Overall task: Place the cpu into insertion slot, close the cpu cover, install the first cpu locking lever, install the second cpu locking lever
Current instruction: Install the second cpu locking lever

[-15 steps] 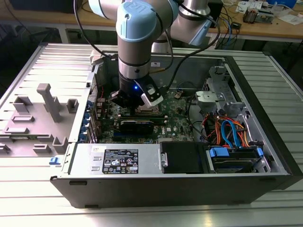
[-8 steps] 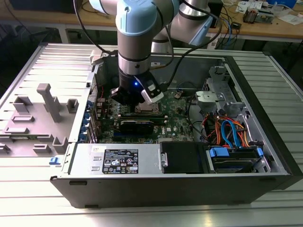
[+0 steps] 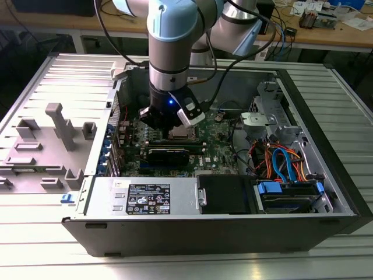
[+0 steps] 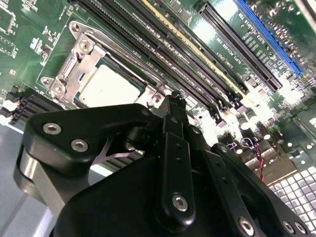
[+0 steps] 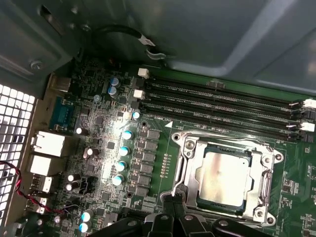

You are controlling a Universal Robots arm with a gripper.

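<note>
Now: cpu [image 5: 222, 177] seated in slot [image 5: 190, 148], right-centre of first wrist view | gripper [image 4: 170, 106] just beside it, fingers together, holding nothing | step: closing a locking lever, needs a careful push

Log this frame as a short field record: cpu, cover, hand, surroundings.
cpu: silver-topped chip seated in the slot, seen in both wrist views
cover: metal frame lies down around the cpu, chip top showing through its cut-out
hand: black hand low over the board at the slot's edge; fingertips together, nothing seen between them
arm: reaches down into the open case in the exterior view
surroundings: long black memory slots beside the slot; green motherboard around it
</note>
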